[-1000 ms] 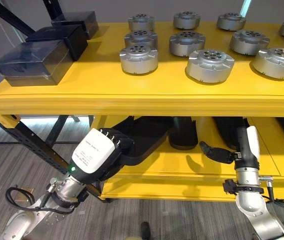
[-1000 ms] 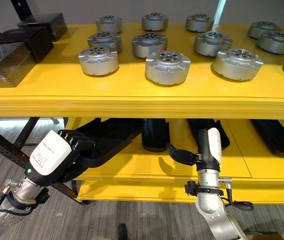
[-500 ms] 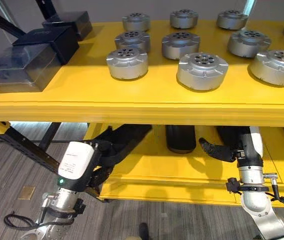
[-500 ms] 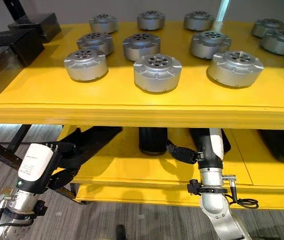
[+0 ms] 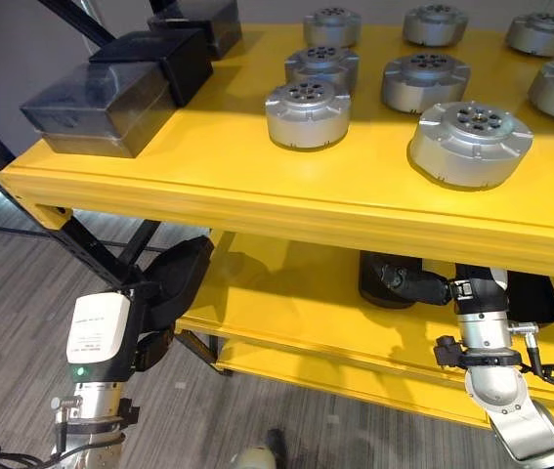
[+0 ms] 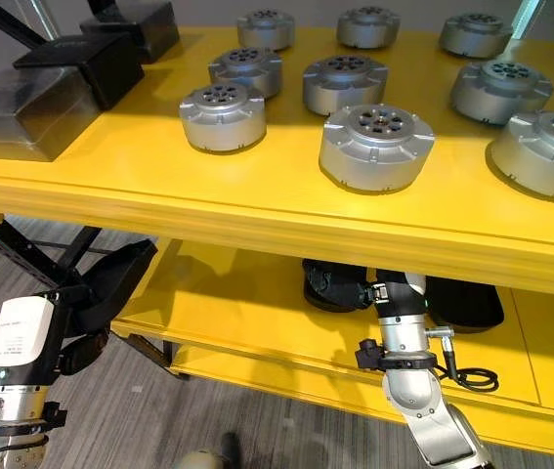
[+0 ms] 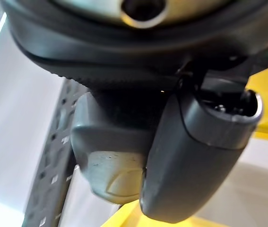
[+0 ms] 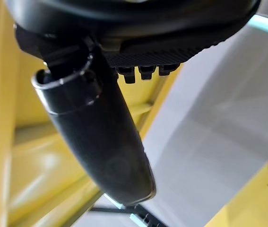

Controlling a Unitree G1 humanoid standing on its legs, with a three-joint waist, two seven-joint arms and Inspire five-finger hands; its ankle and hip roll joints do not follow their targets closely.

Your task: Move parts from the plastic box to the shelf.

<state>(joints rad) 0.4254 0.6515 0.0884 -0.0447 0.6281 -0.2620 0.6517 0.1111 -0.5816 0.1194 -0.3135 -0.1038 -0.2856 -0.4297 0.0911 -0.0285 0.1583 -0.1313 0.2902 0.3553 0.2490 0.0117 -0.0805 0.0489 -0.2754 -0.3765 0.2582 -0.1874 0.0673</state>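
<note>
We see a yellow painted metal shelf (image 5: 257,191) with a smooth, glossy top board and a lower board beneath it. On the top board stand round silver metal parts (image 6: 376,145), machined discs with stepped rims and a ring of small holes in the centre; in the right eye view we count 9 of them, the far right one cut by the edge. At the shelf's left end sit 3 dark, smoky plastic boxes (image 5: 101,109), rectangular and lidded, set in a row running to the back.

On the lower board lie dark, matte, rounded objects (image 6: 462,305), partly hidden under the top board.

The left hand (image 5: 174,283) hangs beside the shelf's left front leg, below the top board. Its dark fingers lie straight and close together, and we see a dark object in them. The right hand (image 5: 408,283) reaches in over the lower board, just beside a dark rounded object. Its fingers point inward, and they are open and hold nothing.
</note>
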